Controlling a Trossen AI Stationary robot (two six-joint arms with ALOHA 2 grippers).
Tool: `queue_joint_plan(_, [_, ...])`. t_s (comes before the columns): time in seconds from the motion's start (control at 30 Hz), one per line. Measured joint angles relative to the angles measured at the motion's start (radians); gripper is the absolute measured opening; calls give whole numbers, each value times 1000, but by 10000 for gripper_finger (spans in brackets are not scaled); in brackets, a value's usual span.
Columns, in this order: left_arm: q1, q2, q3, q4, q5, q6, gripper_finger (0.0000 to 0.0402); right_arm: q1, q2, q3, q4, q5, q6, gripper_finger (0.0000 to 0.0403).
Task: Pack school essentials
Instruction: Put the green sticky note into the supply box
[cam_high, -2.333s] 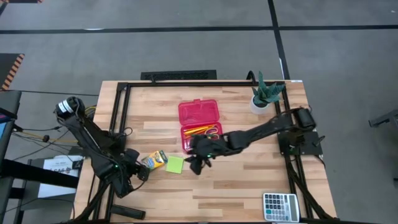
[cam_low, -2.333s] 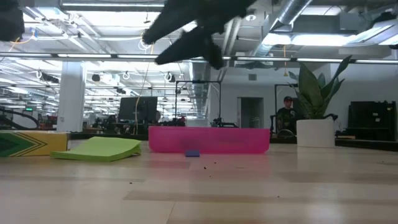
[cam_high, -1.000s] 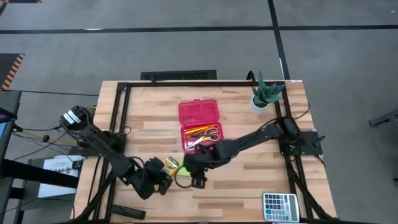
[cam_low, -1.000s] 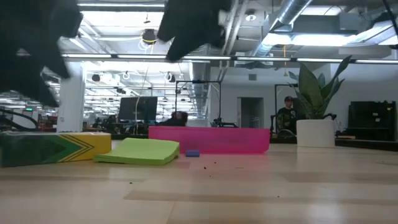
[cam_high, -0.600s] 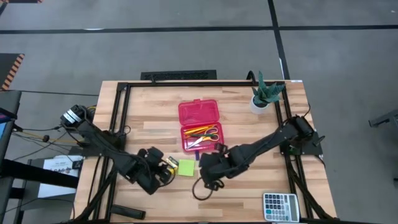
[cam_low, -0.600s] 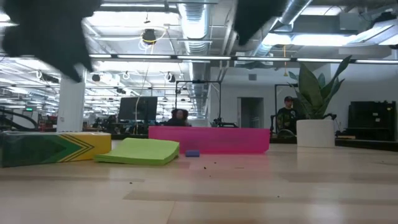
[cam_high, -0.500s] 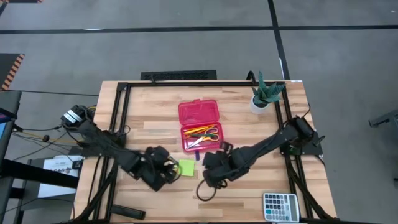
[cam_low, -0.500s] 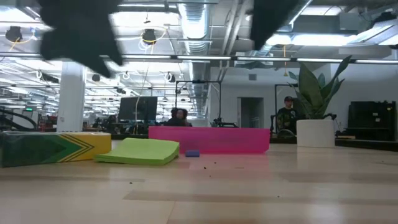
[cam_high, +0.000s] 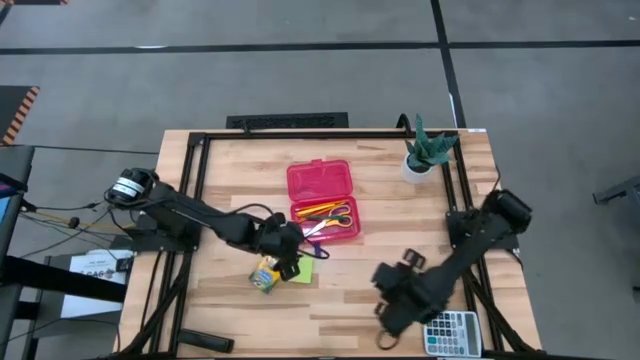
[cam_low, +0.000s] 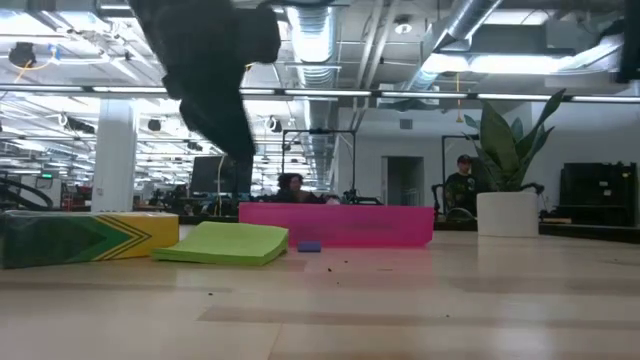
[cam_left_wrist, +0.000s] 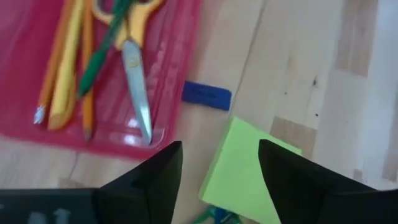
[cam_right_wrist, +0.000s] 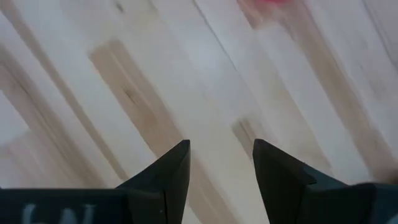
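The lime sticky-note pad (cam_high: 301, 269) lies flat on the wooden counter (cam_high: 230, 205), just in front of the open pink pencil case (cam_high: 322, 201), with the tiny blue eraser (cam_left_wrist: 206, 96) on the bare wood between the pad and the case's edge. The yellow-green crayon box (cam_high: 265, 274) lies on the counter just beside the pad, on the side away from the case; in the low view the box (cam_low: 85, 238) and the pad (cam_low: 222, 242) sit side by side with the case wall (cam_low: 336, 224) behind them. Inside the lower tray of the case lie the orange-yellow-handled scissors (cam_left_wrist: 134, 73), the orange pencils (cam_left_wrist: 55, 60) and a green pen (cam_left_wrist: 102, 51), the pen crossing over the scissors. The left hand (cam_high: 290, 247) hangs over the spot where pad, eraser and case corner meet, its two dark fingers (cam_left_wrist: 158, 176) apart with nothing between them, the pad's near corner showing in the gap below. The right hand (cam_high: 392, 308) is well away near the front right of the counter, next to the grey calculator (cam_high: 448, 333); its fingers (cam_right_wrist: 168, 174) are also apart and empty above bare wood. A white-potted green plant (cam_high: 425, 152) stands at the far right corner. In the room beyond the counter a person (cam_low: 459, 188) is seen beside the plant.
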Motion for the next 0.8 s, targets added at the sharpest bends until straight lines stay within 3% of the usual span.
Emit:
queue_joint_plan(0.17, [29, 27, 2, 16, 128, 119, 216, 112, -110, -138, -2, 0, 247, 182])
queue_joint_plan(0.43, [20, 135, -1, 28, 206, 181, 217, 279, -195, -254, -3, 0, 586, 182])
queue_joint_plan(0.7, [34, 172, -1, 43, 156, 201, 217, 348, -190, -255, 27, 0, 687, 182])
queue_joint_plan(0.8, [45, 172, -1, 50, 200, 223, 210, 355, -190, -255, 25, 1, 686, 182])
